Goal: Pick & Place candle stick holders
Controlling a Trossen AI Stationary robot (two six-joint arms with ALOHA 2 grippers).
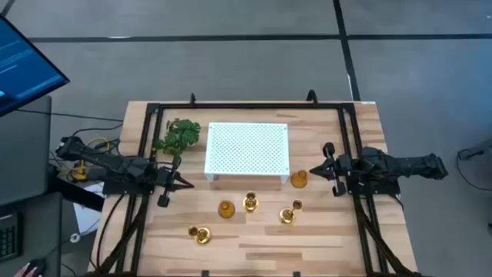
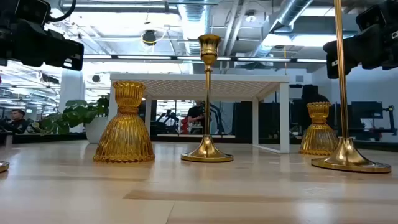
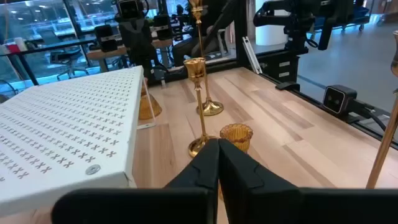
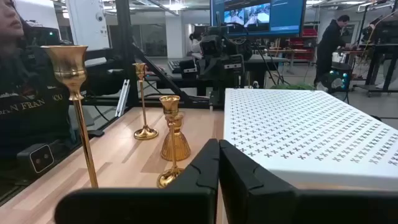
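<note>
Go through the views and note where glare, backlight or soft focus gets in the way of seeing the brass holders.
High view: even light, the holders small, the tallest candle stick holder hard to read in shape. Low view: bright ceiling lights behind, reflections streak the bulbous holder; the near table is soft. Left wrist view: the left hand is blurred up close. Right wrist view: the near holder catches highlights.

You have 2 squat amber-gold holders standing upright on the wooden table (image 2: pixel 199 199): one (image 2: pixel 124 123) below the dark left claw (image 2: pixel 40 45), one (image 2: pixel 319 129) below and just inside the right claw (image 2: pixel 364 43). Between the claws stands a slim-stemmed holder (image 2: pixel 208 106), before the white perforated stand (image 2: pixel 205 84). A taller stem (image 2: pixel 343 87) rises beside the right claw.
</note>
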